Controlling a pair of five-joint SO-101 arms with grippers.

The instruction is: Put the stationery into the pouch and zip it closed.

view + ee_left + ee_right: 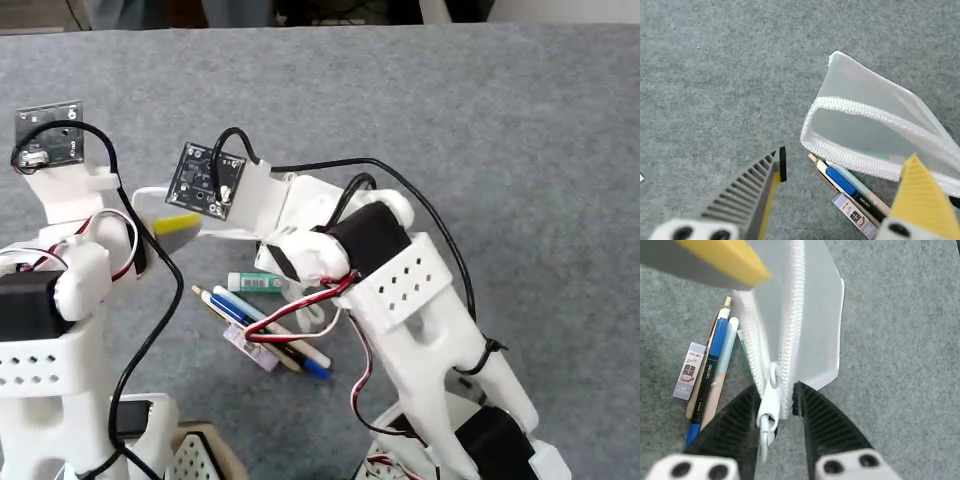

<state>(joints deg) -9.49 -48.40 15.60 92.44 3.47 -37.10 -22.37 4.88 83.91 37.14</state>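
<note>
The translucent white pouch (860, 100) stands on edge on the grey tabletop (450, 100) between the two arms, its mouth gaping. My right gripper (777, 390) has its jaws narrowed onto the closed end, pinching the pouch right at the zipper slider (771, 402). Just beside the mouth lie the blue pen (710, 370), a white pen (730, 340) and a pencil (726, 305), bundled side by side, with a small eraser (688, 370) touching them and a green-and-white tube (255, 282) near the pouch. My left gripper (848, 157) hangs over the mouth with jaws wide and nothing in them. I judge loading has not begun. I'd hold the slider end firm, take one pen mid-barrel, and feed it in lengthwise so the mouth doesn't collapse.
</note>
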